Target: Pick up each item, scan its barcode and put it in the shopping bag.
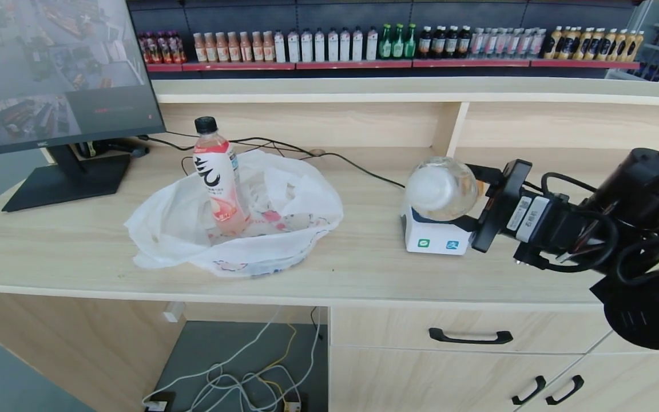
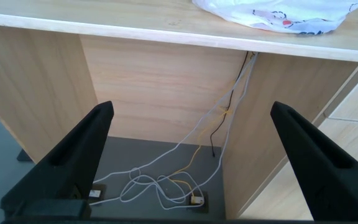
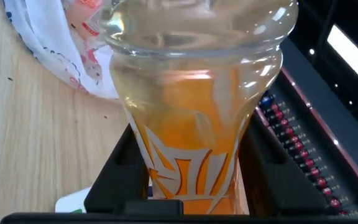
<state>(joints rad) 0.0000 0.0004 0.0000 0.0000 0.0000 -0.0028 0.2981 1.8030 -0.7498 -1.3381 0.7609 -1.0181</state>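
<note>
Your worktop (image 1: 364, 257) carries the open white shopping bag (image 1: 301, 200), with 1 pink-labelled bottle (image 1: 218, 177) upright inside. Right of the bag, your right hand (image 1: 469, 197) pinches an orange-labelled bottle (image 1: 441, 189) held sideways just above the white scanner (image 1: 435, 240). Your left hand (image 2: 191, 109) hangs spread, lower than the bag.

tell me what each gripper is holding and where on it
Right gripper clamps the bottle around its orange-labelled body; left gripper holds nothing.
</note>
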